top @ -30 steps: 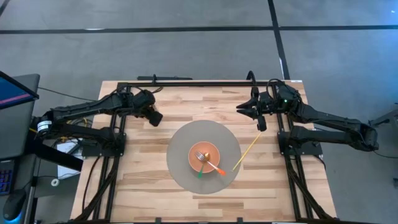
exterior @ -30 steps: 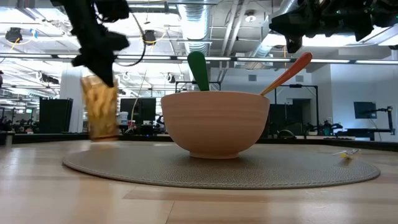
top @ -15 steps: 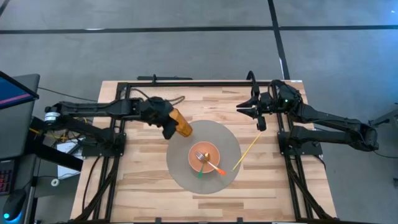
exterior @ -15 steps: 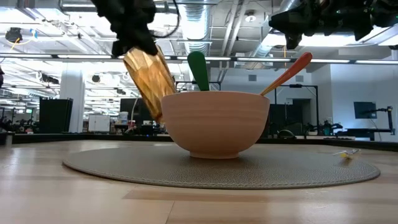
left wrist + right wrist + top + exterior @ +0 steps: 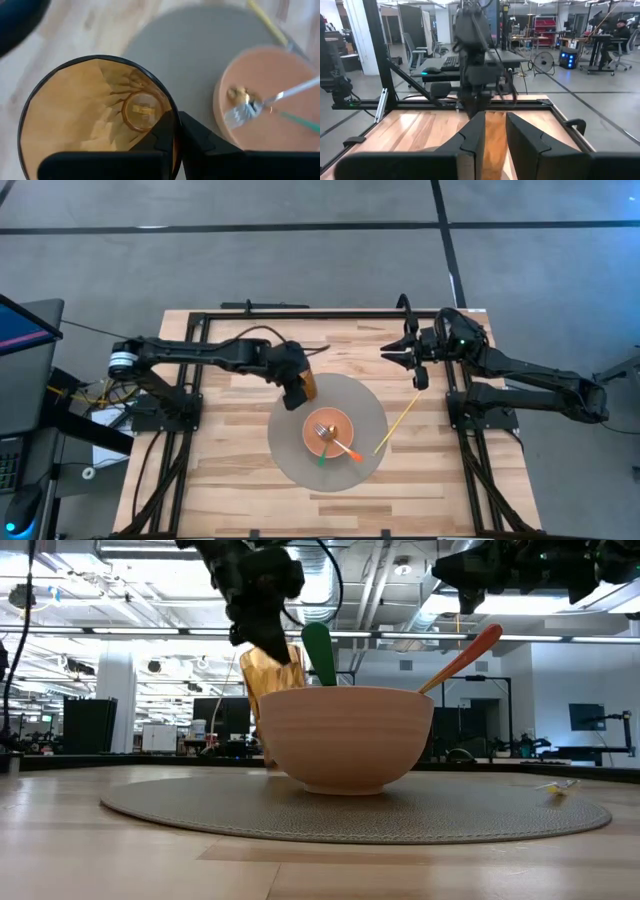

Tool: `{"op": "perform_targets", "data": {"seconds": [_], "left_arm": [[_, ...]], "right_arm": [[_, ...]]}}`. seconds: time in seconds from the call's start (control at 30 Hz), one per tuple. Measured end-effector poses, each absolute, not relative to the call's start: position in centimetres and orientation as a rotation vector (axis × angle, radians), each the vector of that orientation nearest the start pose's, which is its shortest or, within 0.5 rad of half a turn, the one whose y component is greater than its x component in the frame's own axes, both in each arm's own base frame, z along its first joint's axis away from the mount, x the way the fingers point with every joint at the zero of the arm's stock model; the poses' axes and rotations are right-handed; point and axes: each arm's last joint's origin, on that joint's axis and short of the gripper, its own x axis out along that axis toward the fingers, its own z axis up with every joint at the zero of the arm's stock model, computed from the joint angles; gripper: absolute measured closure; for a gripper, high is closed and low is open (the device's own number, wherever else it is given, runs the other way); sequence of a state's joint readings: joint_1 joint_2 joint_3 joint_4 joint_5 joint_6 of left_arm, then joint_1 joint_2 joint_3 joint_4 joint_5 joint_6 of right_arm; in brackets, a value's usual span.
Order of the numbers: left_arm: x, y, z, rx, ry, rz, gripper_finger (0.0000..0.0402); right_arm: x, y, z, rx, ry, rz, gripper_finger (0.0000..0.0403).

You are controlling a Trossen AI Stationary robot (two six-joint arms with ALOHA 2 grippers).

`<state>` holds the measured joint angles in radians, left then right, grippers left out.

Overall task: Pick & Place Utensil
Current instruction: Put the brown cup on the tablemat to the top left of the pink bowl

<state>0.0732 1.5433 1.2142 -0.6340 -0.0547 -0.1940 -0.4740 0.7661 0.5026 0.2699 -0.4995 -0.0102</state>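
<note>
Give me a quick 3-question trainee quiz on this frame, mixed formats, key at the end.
1. True or false: the left gripper grips the rim of an amber glass.
2. Which lies on the round grey mat outside the bowl? A) a fork B) a yellow stick C) a knife
3. Fill in: the two utensils with green and orange handles rest in the ____.

Key: 1 true. 2 B, the yellow stick. 3 bowl. The right gripper waits at the table's far right.
</note>
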Motion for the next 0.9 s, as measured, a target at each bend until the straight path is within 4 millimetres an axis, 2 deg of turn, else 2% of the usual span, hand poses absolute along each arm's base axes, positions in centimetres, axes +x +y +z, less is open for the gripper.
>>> {"op": "perform_targets", "data": {"seconds": [0.43, 0.67, 0.9], "left_arm": [[32.5, 2.6, 25.6, -0.203, 0.974, 0.196, 0.0363], [32.8, 2.6, 25.8, -0.161, 0.943, 0.169, 0.0341], [33.0, 2.2, 26.0, -0.092, 0.917, 0.123, 0.0309]], "right_arm": [[17.9, -7.0, 26.7, -0.055, 0.071, -0.001, 0.0324], [19.0, -6.5, 26.7, -0.069, 0.09, 0.006, 0.0282], [19.2, -5.7, 26.8, -0.076, 0.092, -0.018, 0.0232]]}}
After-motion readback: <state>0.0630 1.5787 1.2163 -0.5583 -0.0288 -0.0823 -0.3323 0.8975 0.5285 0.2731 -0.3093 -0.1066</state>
